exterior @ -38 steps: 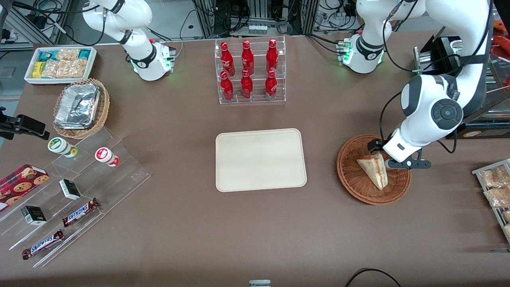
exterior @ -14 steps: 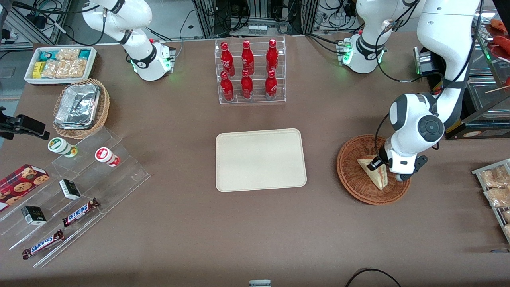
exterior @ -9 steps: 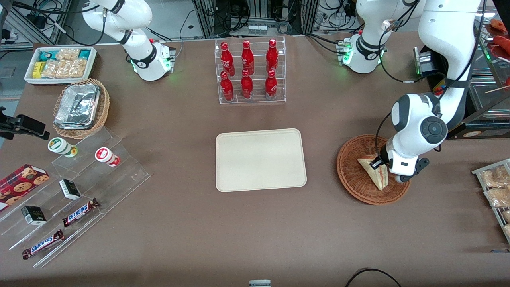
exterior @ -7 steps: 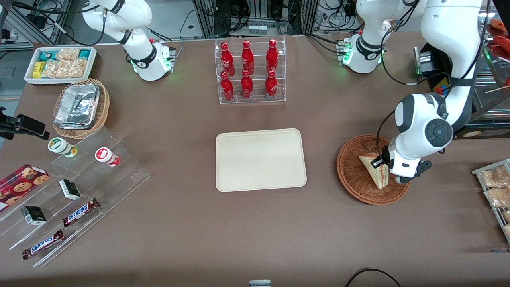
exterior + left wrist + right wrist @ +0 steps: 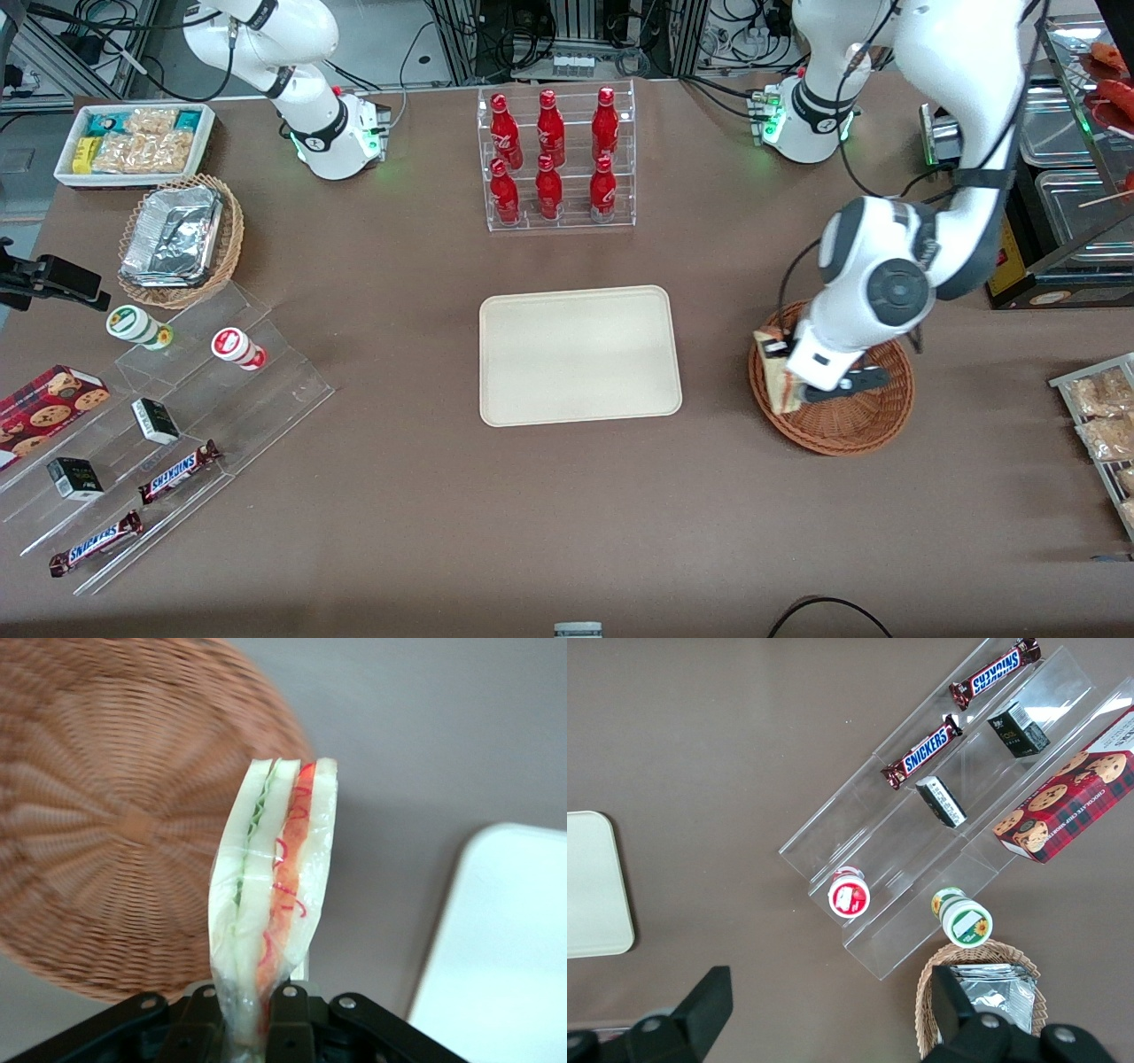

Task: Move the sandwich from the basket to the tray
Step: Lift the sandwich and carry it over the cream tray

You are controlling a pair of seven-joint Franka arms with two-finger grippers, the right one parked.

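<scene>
Front view: sandwich (image 5: pixel 780 383) lifted clear of the basket (image 5: pixel 850 425), hanging over the basket's rim on the side toward the tray (image 5: pixel 579 354), mostly in view beside the working arm's white wrist. Gripper (image 5: pixel 791 379) barely visible there beneath the wrist, its hold unreadable from this angle. Tray flat on the brown tabletop (image 5: pixel 425 514), near the basket but apart from it, nothing on it. Rack of red bottles (image 5: pixel 555 158) farther from the front camera than the tray.

Left wrist view: what the front view hides. Jaws clamped on the sandwich (image 5: pixel 273 904) at its narrow end, black fingers (image 5: pixel 288 1028) pressed to either side of the clear wrapping. Cut edge facing the camera: green layer along one slice, red and orange along the next, pale bread between. Basket (image 5: pixel 106 824) below, blurred, its woven bottom bare. Corner of the tray (image 5: pixel 500 957) also in sight, with a strip of tabletop (image 5: pixel 416 753) between it and the basket.

Right wrist view: no sandwich, but another basket, with foil in it. Also an edge of the tray (image 5: pixel 594 886), plus a clear stepped stand (image 5: pixel 939 806) carrying two Snickers bars (image 5: pixel 924 751), toward the parked arm's end of the tabletop.
</scene>
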